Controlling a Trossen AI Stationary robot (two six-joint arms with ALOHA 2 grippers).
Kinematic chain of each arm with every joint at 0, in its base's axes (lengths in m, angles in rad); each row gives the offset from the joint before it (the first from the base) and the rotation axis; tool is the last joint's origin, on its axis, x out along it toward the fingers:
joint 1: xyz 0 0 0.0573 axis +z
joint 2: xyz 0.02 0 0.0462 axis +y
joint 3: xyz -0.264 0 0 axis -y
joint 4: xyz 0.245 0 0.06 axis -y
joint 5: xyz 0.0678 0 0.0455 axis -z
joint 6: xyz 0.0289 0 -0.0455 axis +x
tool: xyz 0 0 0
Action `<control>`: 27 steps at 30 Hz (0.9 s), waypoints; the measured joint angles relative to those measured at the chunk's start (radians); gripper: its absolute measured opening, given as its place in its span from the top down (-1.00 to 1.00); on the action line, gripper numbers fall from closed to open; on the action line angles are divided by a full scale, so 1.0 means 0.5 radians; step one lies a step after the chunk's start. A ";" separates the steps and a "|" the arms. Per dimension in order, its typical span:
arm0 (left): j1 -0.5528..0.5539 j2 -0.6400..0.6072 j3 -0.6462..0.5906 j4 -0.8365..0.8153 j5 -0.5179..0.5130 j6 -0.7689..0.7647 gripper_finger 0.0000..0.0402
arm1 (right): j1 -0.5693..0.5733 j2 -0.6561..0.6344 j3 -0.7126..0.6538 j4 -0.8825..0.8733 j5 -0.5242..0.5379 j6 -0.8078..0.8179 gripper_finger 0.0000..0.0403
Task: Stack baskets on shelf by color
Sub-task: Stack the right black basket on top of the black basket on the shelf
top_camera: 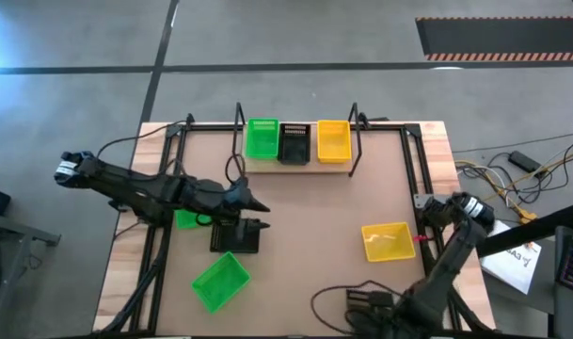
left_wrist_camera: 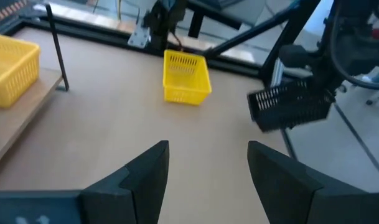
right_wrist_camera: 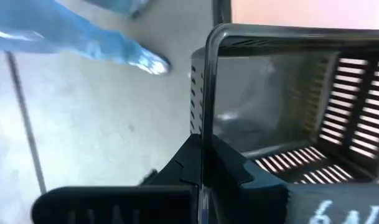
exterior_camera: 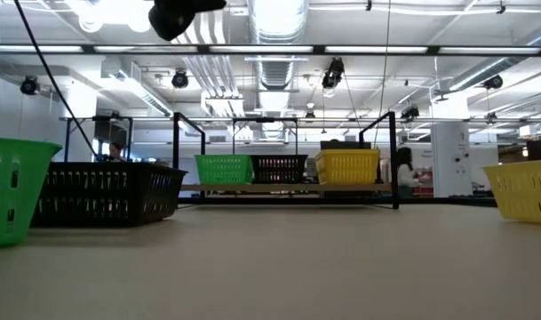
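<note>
The shelf stands at the table's far middle and carries a green basket, a black one and a yellow one. On the table rest a black basket, two green baskets and a yellow basket. My left gripper is open and empty above the table's left middle. My right gripper is at the near edge, shut on another black basket. My right gripper holds the black basket by the rim of one wall, which runs in between its fingers, the basket's hollow to one side of them. In the left wrist view the basket hangs below the gripper, tilted and clear of the table.
Black wire frames stand at both shelf ends. A black metal frame runs along the table's sides. Cables and papers lie off the table's right. Bare tabletop lies between the shelf and the yellow basket.
</note>
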 joint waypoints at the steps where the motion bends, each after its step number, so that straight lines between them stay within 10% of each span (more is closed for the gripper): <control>1: 0.000 -0.021 0.000 0.000 0.000 0.000 -0.01 | -0.038 0.000 0.049 -0.026 0.000 -0.052 0.96; 15: 0.000 -0.415 -0.004 -0.436 -0.117 0.000 -0.01 | -0.946 -0.003 0.602 -0.617 0.236 -0.940 0.96; 27: 0.000 -0.419 -0.014 -0.595 -0.130 -0.055 -0.01 | -1.907 0.000 0.616 -0.402 0.546 -2.053 0.96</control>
